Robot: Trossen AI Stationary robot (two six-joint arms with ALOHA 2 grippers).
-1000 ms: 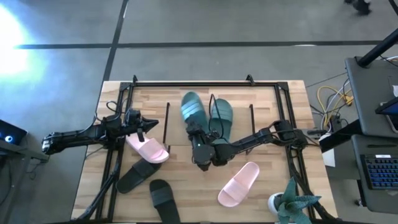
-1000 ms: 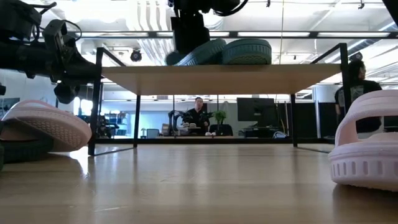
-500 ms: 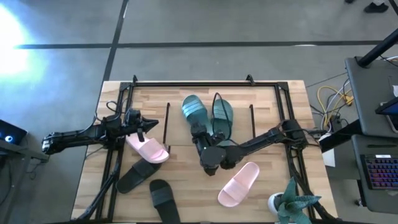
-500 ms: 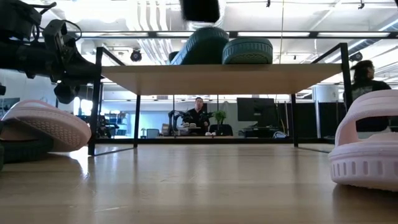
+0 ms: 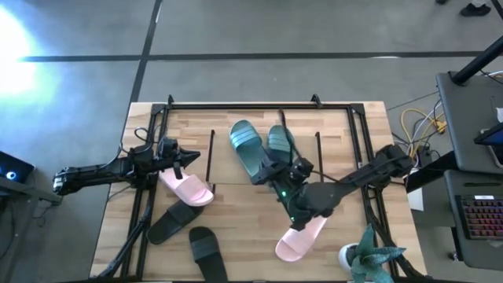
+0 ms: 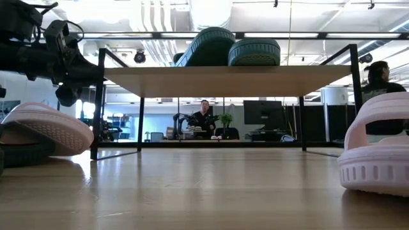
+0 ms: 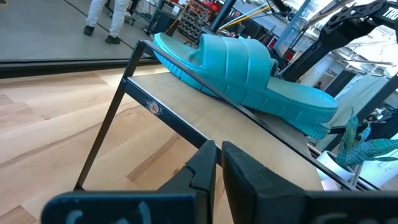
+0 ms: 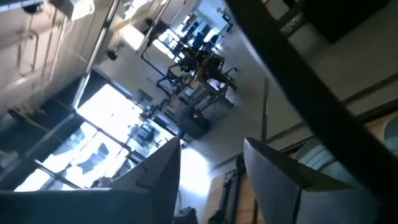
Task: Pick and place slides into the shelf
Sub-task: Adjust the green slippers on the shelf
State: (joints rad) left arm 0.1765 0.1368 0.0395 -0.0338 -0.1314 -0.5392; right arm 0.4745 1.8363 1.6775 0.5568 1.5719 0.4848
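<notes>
Two teal slides (image 5: 247, 145) (image 5: 280, 141) lie on the shelf's wood board (image 5: 228, 169). In the low view the left teal slide (image 6: 208, 46) stands tilted, leaning on the other teal slide (image 6: 254, 52). One pink slide (image 5: 186, 187) lies on a black slide (image 5: 171, 222) at the table's left. The other pink slide (image 5: 302, 232) and the second black slide (image 5: 206, 250) lie toward the near edge. My right gripper (image 5: 284, 171) (image 8: 212, 146) is open, hovering by the near ends of the teal slides. My left gripper (image 5: 185, 157) (image 7: 217, 165) waits shut, left of the shelf.
A large black tube frame (image 5: 259, 104) runs around the table, with uprights at both sides. A potted plant (image 5: 373, 255) stands at the near right corner. Cables and a keyboard lie off the table's right edge. People stand in the room beyond (image 6: 203, 115).
My right gripper has drawn back from the left teal slide, risen out of the low view and shifted slightly toward the table's right, tipping upward. The left teal slide has stayed on the shelf board, leaning on its partner.
</notes>
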